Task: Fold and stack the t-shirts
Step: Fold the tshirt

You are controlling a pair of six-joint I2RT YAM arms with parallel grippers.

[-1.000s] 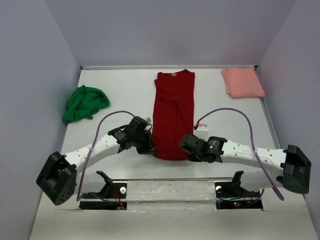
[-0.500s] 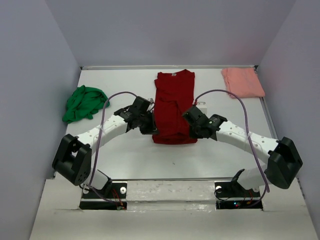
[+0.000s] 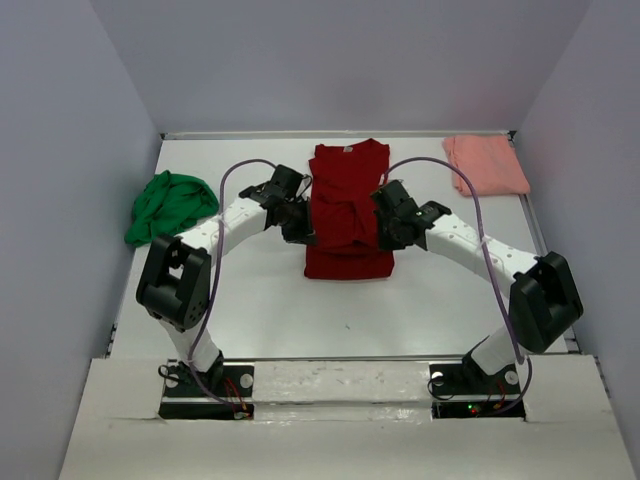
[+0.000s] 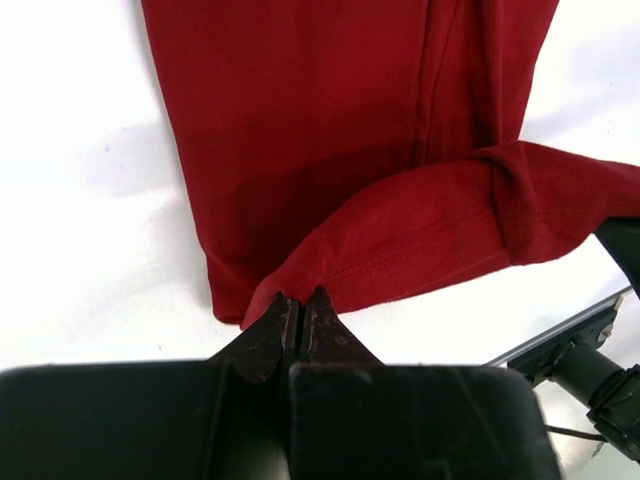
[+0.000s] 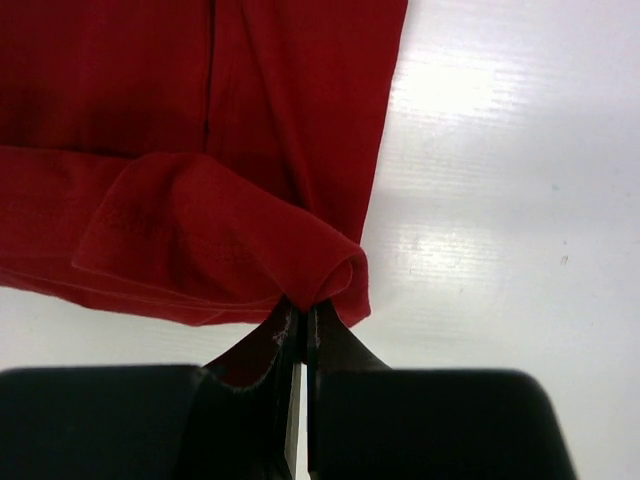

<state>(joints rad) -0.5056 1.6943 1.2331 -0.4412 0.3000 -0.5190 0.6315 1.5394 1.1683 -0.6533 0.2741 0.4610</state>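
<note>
The dark red t-shirt [image 3: 347,190] lies lengthwise in the middle of the table, collar at the far end, its sides folded in. Its near hem is lifted and doubled back over its middle. My left gripper [image 3: 306,232] is shut on the hem's left corner [image 4: 300,285]. My right gripper [image 3: 384,230] is shut on the hem's right corner [image 5: 325,285]. Both hold the hem a little above the lower layer. The bright green t-shirt [image 3: 168,205] lies crumpled at the left. The salmon pink t-shirt [image 3: 485,163] lies folded at the far right corner.
The white table [image 3: 350,310] is walled by grey panels on the left, back and right. Both arms reach inward over the table, their purple cables [image 3: 440,165] arching above them. The right arm's base [image 4: 590,360] shows at the lower right of the left wrist view.
Both grippers have carried the red shirt's near hem away from the table's front edge toward the collar, doubling the shirt over itself. The arms have stretched further out.
</note>
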